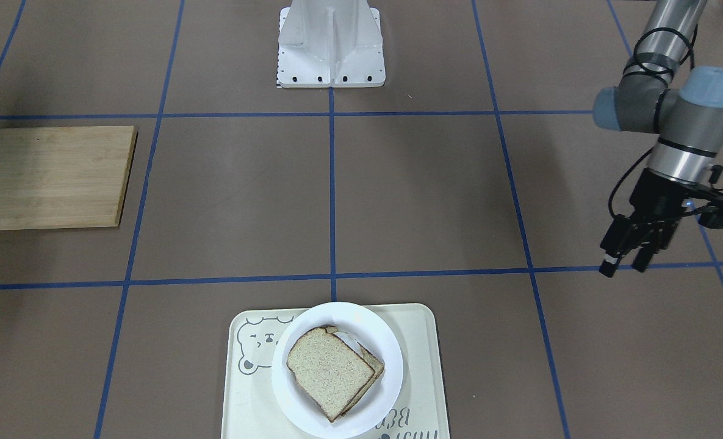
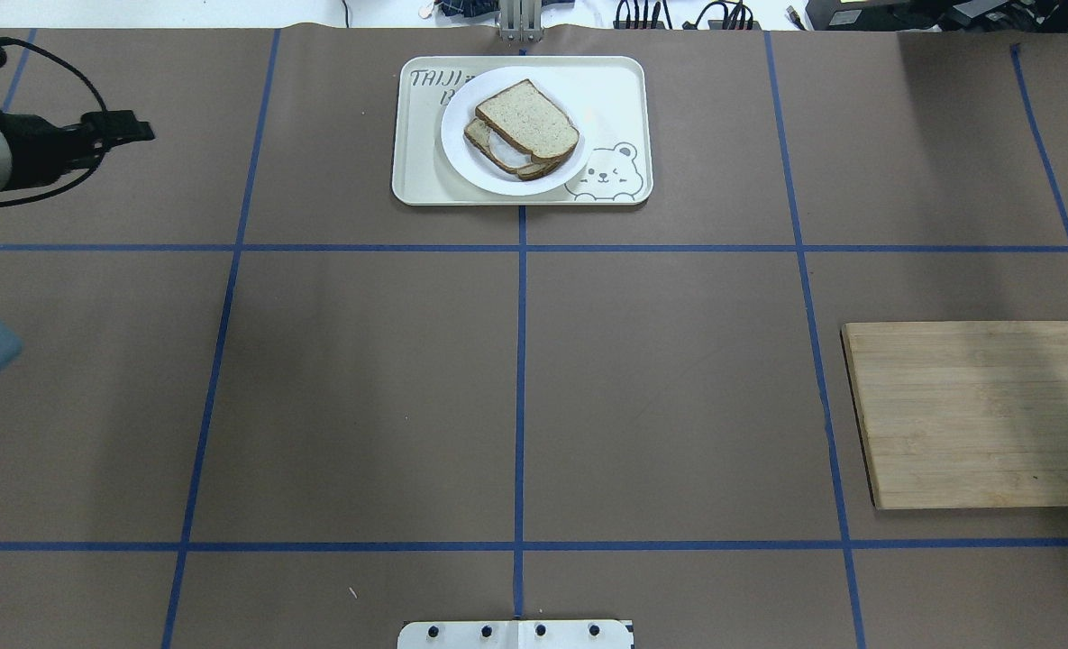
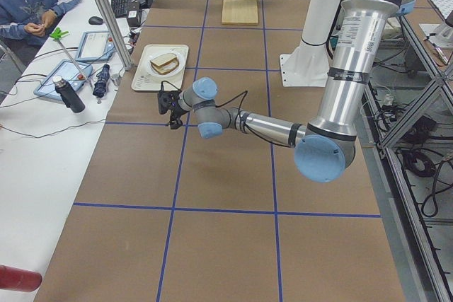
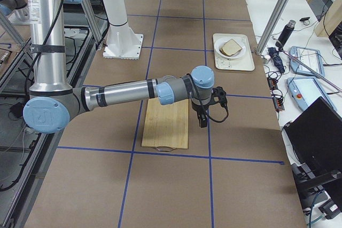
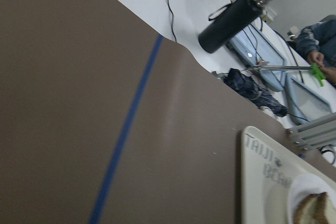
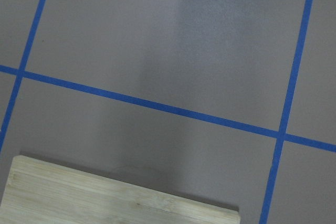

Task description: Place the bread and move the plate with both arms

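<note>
A: Where is the bread?

B: The bread (image 1: 327,375) lies on top of a second slice (image 2: 478,135), and both sit on the plate (image 1: 343,312). The lower slice peeks out along one side, and something white shows between the two.

A: And the plate?

B: It is on the tray (image 1: 422,366), next to the bear drawing and partly over the lettering. The tray sits at the table (image 1: 428,195) edge farthest from the robot's base, on the middle tape line.

A: What about the left gripper?

B: The left gripper (image 1: 625,263) hangs above the table, well off to the tray's side. Its fingers are wide apart and nothing is in them.

A: And the right one?

B: The right gripper (image 4: 202,124) shows only in the side view. It is above the table, just beside the long edge of the board (image 1: 47,177). Its fingers are wide apart. The board is well apart from the tray.
</note>
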Robot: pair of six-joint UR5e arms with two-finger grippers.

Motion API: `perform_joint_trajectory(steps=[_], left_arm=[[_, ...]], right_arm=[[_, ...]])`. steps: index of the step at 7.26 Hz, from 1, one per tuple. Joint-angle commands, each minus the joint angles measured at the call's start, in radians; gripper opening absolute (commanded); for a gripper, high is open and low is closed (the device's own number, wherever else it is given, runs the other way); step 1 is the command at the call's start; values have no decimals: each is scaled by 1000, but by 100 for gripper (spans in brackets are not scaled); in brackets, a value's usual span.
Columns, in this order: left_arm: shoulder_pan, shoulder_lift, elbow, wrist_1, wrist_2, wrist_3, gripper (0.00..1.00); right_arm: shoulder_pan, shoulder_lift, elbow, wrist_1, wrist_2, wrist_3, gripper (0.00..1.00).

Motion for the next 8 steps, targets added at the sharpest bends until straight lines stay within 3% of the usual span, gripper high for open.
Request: perform_joint_trajectory(steps=[1,4,5,6,8], left_arm=[[-169,108,-23,201,-89,657,98],[-388,131,-103,679,-481,1028,98],[-415,138,-160,819,-542,1073,98],[-418,165,-217,879,-574,1075,98],[-423,226,-274,886,-619,1086,98]], right_arm=[[-1,13,-1,-3,-19,11,100],[-4,24,-8,-61,-51,26,100],[-7,26,-10,-90,-69,28,100],[-11,47,-13,-145,-74,28,100],[-13,61,-14,-187,-74,28,100]])
